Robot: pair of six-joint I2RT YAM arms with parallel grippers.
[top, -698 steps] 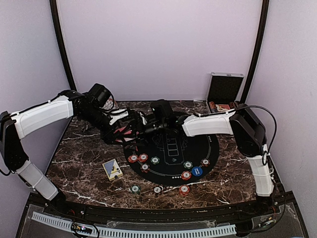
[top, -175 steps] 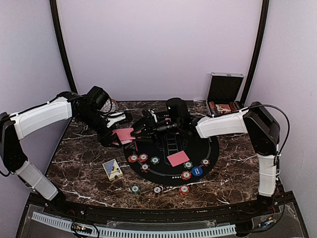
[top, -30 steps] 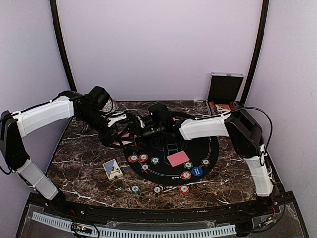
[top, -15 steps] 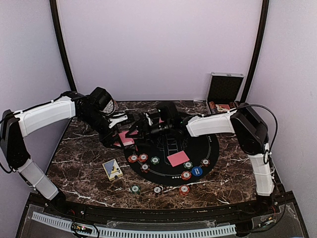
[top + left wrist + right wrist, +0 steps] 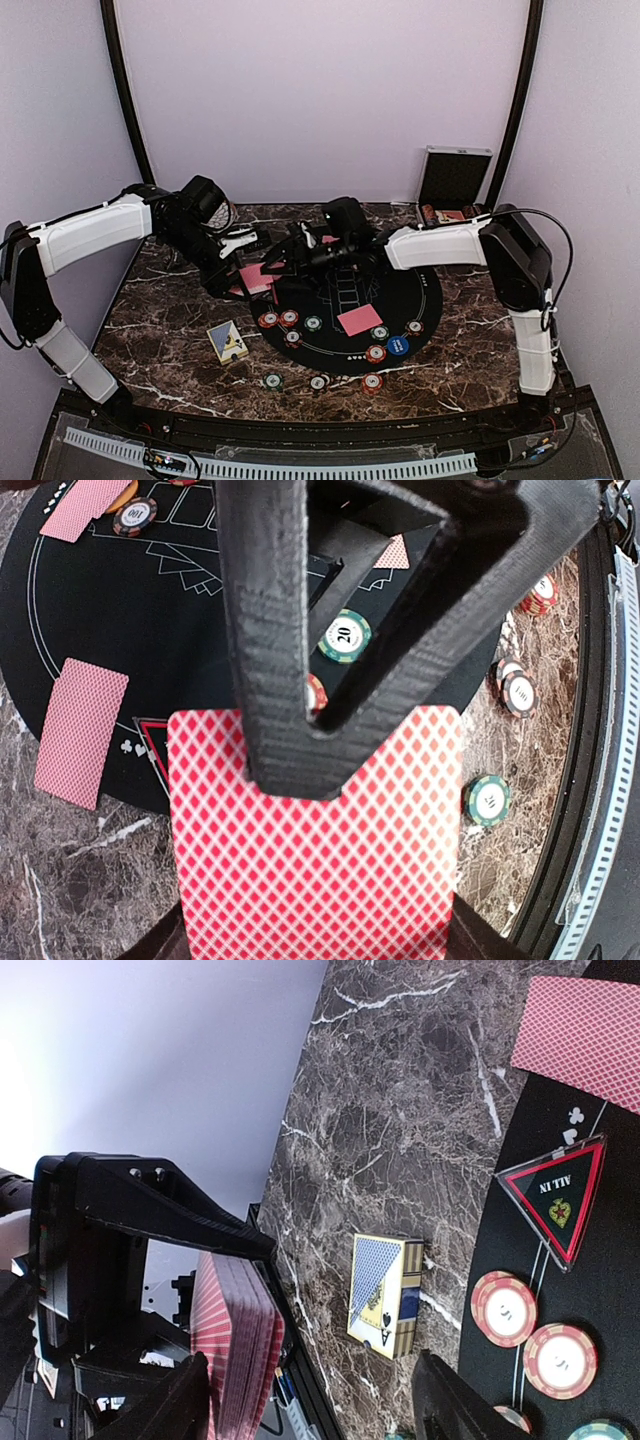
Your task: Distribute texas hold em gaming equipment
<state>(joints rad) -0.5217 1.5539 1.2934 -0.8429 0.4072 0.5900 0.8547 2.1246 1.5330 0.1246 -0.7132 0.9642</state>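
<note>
At far left, left arm: unchanged from half a second ago, reaching low over the marble table [image 5: 165,330].
left gripper [image 5: 300,770]: clamped shut on the deck of cards [image 5: 320,850], red backs up, beside the left edge of the mat [image 5: 425,290].
right arm: has drawn back rightward from the deck, forearm about level.
right gripper [image 5: 285,255]: jaws apart, nothing between them, near the deck.
mat: cards face down among chips [image 5: 289,318].

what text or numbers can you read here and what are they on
"ALL IN": triangular marker, seen upside down.
"20": green chip.
"100": dark chip.
"A": card box on the marble.
"5": red chip.
Other chips: numbers too blurred to read.
</note>
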